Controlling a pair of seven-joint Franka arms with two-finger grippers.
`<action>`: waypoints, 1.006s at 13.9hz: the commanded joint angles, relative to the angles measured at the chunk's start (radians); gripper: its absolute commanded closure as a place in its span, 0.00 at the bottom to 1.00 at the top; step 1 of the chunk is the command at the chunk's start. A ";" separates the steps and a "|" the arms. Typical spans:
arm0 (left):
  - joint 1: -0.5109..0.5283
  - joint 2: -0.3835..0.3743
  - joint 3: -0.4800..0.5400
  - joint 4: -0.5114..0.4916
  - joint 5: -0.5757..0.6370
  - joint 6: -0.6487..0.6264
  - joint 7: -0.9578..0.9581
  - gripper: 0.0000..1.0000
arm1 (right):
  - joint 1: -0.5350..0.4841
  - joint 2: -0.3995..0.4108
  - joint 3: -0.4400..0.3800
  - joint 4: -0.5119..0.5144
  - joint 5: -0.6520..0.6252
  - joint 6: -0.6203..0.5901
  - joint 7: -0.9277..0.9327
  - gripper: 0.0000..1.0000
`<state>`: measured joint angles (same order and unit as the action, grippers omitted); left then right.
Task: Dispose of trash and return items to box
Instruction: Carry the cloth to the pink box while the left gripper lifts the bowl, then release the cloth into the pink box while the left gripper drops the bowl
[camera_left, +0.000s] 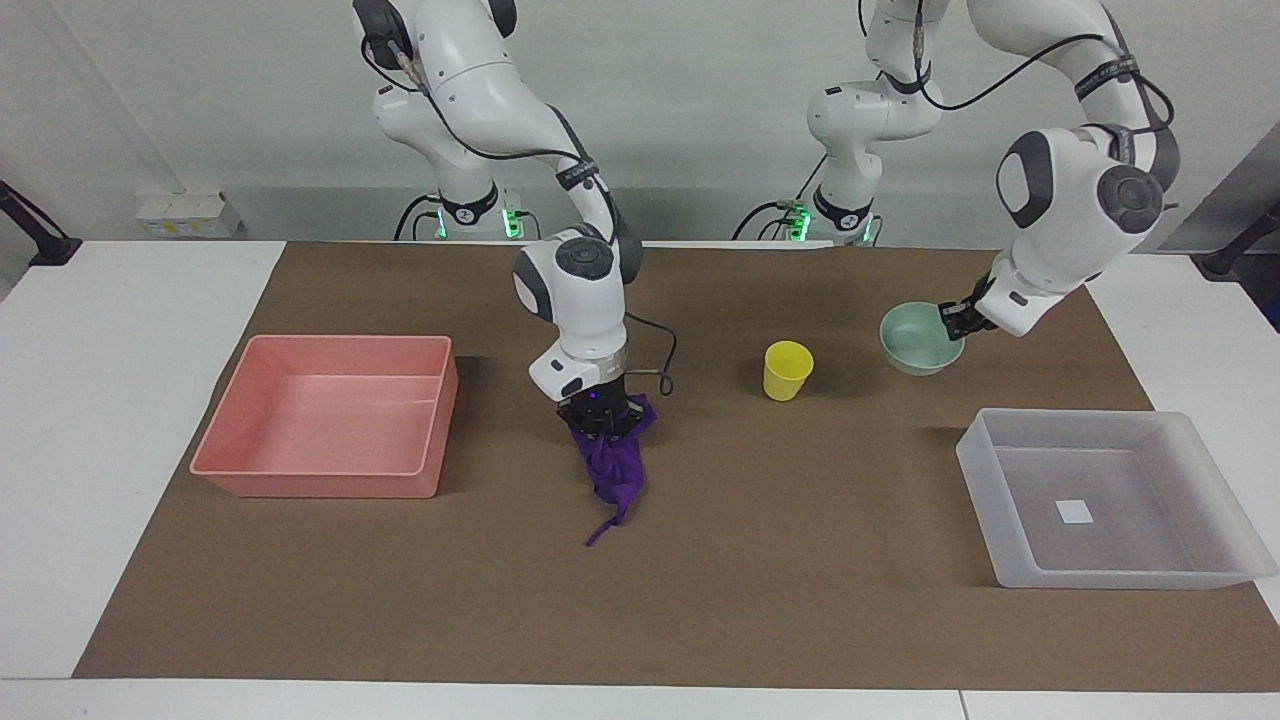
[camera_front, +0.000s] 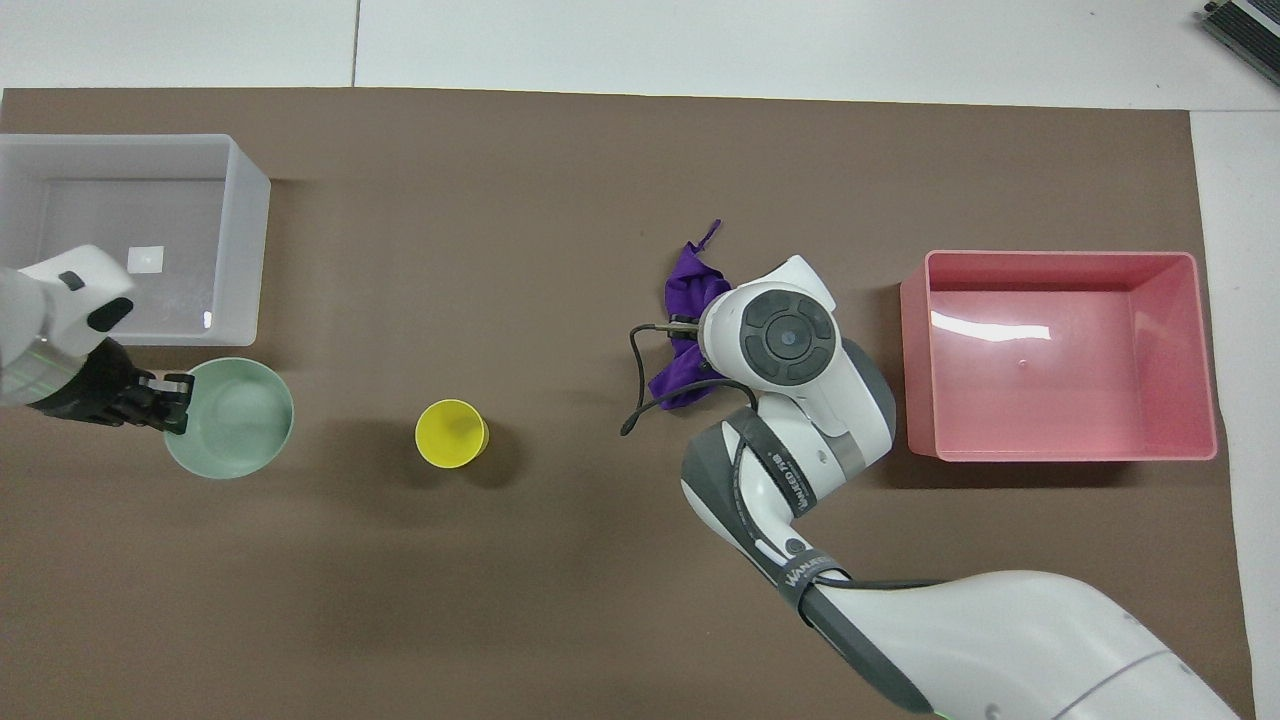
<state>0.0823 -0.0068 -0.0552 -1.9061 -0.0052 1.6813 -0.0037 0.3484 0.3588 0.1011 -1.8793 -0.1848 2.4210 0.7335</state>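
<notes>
My right gripper (camera_left: 601, 417) is shut on the top of the purple rag (camera_left: 615, 468), which lies bunched in it on the middle of the mat; its stringy tail lies on the mat. From overhead the rag (camera_front: 690, 295) shows beside my right wrist. My left gripper (camera_left: 955, 320) is shut on the rim of the mint-green bowl (camera_left: 912, 342) and holds it above the mat, beside the translucent box (camera_left: 1010, 580). Overhead, the bowl (camera_front: 235, 420) hangs just off the box's (camera_front: 250, 240) near wall. The yellow cup (camera_left: 788, 370) stands upright on the mat (camera_front: 452, 433).
A pink opaque tub (camera_left: 240, 440) stands open at the right arm's end of the mat (camera_front: 915, 360). The translucent box holds only its white sticker (camera_left: 1075, 512). A brown mat (camera_left: 800, 600) covers the white table.
</notes>
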 joint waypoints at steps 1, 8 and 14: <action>0.043 0.100 -0.006 0.215 0.002 -0.069 0.013 1.00 | -0.064 -0.150 0.008 -0.014 -0.024 -0.130 0.034 1.00; 0.180 0.438 -0.006 0.539 0.002 0.238 0.010 1.00 | -0.207 -0.375 0.008 -0.009 -0.018 -0.419 -0.020 1.00; 0.226 0.602 -0.006 0.503 0.007 0.386 0.043 1.00 | -0.373 -0.406 0.003 -0.009 0.062 -0.566 0.052 1.00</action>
<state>0.2990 0.5533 -0.0522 -1.4137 -0.0051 2.0561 0.0137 0.0470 -0.0291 0.0942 -1.8701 -0.1698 1.8669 0.7430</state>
